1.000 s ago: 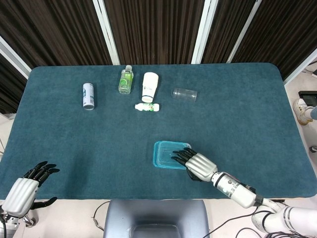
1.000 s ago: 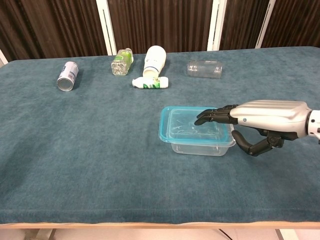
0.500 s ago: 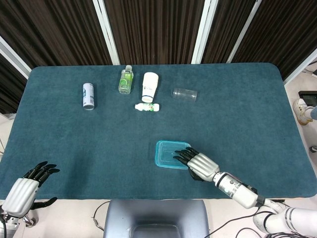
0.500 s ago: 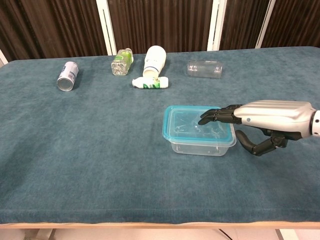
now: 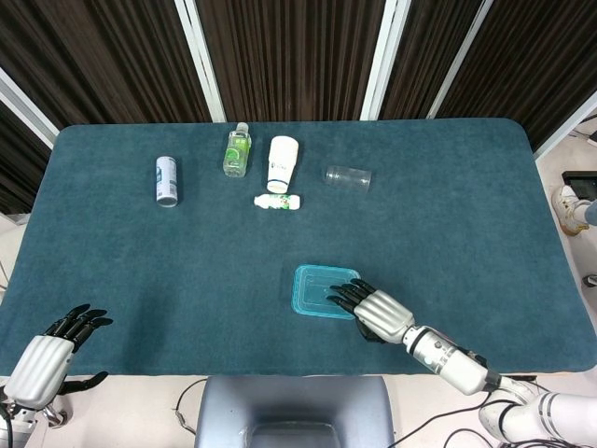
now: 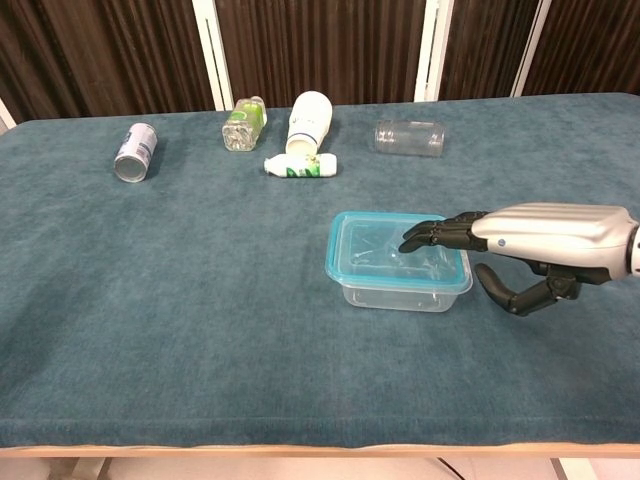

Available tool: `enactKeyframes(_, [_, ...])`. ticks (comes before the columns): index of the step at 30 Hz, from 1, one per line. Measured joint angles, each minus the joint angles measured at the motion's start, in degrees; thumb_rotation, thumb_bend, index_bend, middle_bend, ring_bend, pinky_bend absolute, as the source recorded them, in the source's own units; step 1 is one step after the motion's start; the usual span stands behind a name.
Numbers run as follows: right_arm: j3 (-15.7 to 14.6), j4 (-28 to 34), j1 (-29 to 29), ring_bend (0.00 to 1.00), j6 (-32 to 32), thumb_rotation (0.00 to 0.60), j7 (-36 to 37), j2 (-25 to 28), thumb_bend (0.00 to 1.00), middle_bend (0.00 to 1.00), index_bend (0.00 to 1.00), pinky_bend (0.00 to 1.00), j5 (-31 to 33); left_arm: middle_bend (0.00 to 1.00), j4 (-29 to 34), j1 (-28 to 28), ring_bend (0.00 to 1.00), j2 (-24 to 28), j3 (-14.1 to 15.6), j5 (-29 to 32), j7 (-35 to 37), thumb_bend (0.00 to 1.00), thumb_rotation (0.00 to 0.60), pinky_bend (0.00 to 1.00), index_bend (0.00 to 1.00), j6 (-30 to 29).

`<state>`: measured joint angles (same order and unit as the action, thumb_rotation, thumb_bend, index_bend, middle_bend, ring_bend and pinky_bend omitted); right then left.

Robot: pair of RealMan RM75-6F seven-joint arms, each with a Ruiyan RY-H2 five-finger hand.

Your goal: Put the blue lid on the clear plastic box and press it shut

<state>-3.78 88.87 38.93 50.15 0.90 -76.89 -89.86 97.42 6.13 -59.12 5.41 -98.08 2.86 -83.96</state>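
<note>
The clear plastic box (image 6: 398, 292) stands on the teal table near its front edge, with the blue lid (image 5: 317, 291) (image 6: 356, 275) lying flat on top of it. My right hand (image 5: 378, 314) (image 6: 535, 245) reaches in from the right, palm down, its fingers stretched out with the fingertips (image 6: 412, 240) resting on the lid's right part; the thumb hangs below beside the box. It grips nothing. My left hand (image 5: 42, 359) hovers off the table's front left corner, fingers apart and empty; only the head view shows it.
Along the back of the table lie a small can (image 5: 166, 179), a green bottle (image 5: 237, 149), a white cup (image 5: 282, 163), a small white bottle (image 5: 278, 201) and a clear jar (image 5: 348, 176). A chair back (image 5: 294, 411) sits below the table's front edge.
The lid has shifted slightly right, and the lid now sits squarer on the box. My right hand drew back a little to the right. The left hand has not moved.
</note>
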Motion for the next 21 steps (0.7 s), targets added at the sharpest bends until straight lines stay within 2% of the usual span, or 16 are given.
enactKeyframes(21, [-0.3, -0.4, -0.6, 0.09, 0.0, 0.600, 0.2, 0.2, 0.99, 0.11, 0.11, 0.11, 0.1, 0.19, 0.1, 0.0, 0.11, 0.0, 0.1, 0.1, -0.1, 0.40, 0.600, 0.29, 0.27, 0.2])
